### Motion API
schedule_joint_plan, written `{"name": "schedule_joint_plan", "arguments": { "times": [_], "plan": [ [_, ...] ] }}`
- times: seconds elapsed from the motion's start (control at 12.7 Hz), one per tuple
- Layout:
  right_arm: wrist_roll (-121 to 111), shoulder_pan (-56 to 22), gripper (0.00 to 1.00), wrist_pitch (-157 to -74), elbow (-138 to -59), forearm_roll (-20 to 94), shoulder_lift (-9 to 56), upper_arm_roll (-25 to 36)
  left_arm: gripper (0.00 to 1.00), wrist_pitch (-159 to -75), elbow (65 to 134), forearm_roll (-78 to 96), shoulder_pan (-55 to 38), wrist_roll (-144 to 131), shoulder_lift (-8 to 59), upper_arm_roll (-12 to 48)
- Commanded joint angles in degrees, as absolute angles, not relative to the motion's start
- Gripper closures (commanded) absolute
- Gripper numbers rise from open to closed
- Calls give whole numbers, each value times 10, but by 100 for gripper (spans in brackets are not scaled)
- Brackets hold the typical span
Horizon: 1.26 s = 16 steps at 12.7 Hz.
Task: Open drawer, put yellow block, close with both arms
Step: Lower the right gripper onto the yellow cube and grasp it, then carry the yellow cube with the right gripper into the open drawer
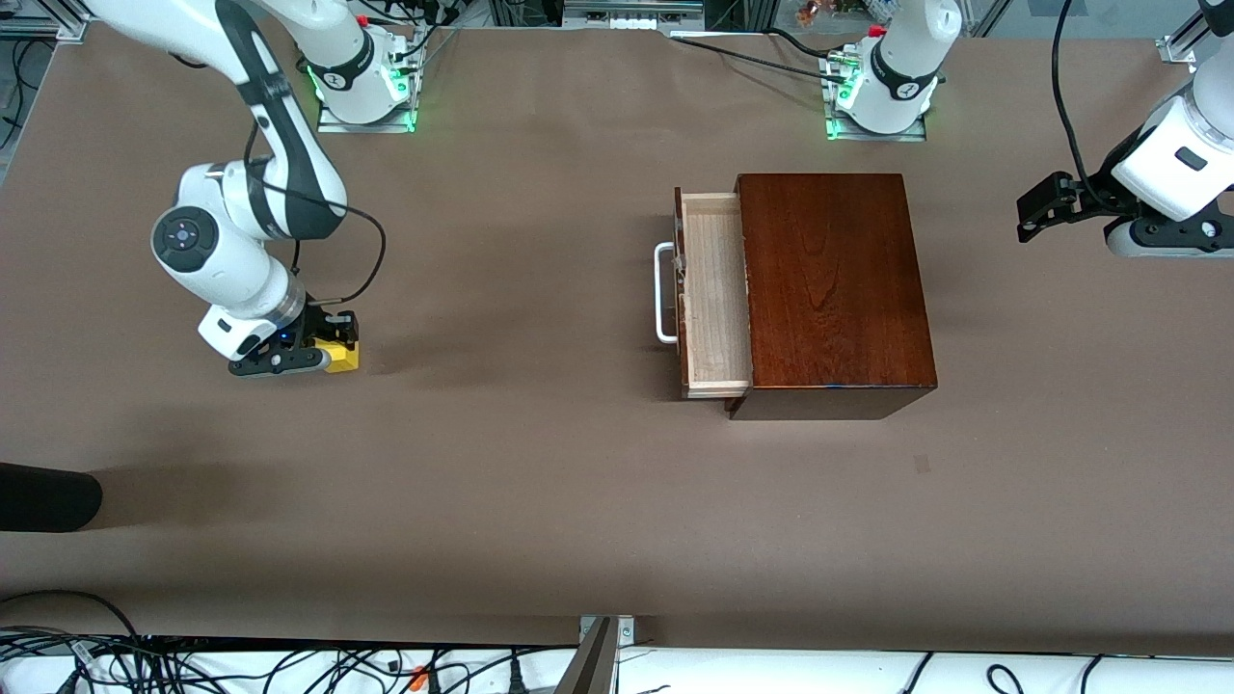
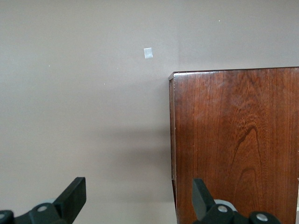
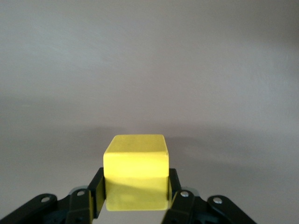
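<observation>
The yellow block (image 1: 342, 359) is held up above the table toward the right arm's end. My right gripper (image 1: 323, 352) is shut on it; in the right wrist view the block (image 3: 135, 172) fills the gap between the fingers (image 3: 96, 191). The drawer (image 1: 715, 299) stands pulled partly out of the reddish-brown box (image 1: 834, 289), its pale wood tray empty and its white handle (image 1: 663, 294) facing the right arm's end. My left gripper (image 1: 1036, 207) is open and empty, up over the table at the left arm's end, beside the box (image 2: 238, 140).
A black rounded object (image 1: 48, 496) pokes in at the table's edge on the right arm's end. A small tape patch (image 1: 923, 465) lies nearer to the front camera than the box. Cables (image 1: 289, 665) run along the front edge.
</observation>
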<state>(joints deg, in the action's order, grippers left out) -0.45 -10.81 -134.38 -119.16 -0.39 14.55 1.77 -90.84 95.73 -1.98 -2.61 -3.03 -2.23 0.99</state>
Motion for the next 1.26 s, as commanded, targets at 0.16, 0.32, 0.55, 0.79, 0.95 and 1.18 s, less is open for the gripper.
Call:
{"name": "schedule_joint_plan", "arguments": {
  "times": [0.16,0.32,0.55,0.79,0.95,1.18],
  "plan": [
    [-4,-132,80,-1135,-1024,3,147,-30,0,-900,956,-9,-25,-18,-30,9],
    [22,-171,80,-1099,-989,2,146,-40,0,-900,956,-9,-25,-18,-30,9],
    [65,-257,80,-1085,-942,-2,148,-70,0,-900,956,-9,-25,-18,-29,9],
    [67,-358,80,-1088,-892,-3,182,-70,0,-900,956,-9,-25,-18,-30,9],
    [67,-427,80,-1088,-825,-10,228,-69,0,-900,956,-9,-25,-18,-30,9],
    [56,-494,80,-1085,-717,-54,307,-69,0,-900,956,-9,-25,-18,-29,9]
  ]
}}
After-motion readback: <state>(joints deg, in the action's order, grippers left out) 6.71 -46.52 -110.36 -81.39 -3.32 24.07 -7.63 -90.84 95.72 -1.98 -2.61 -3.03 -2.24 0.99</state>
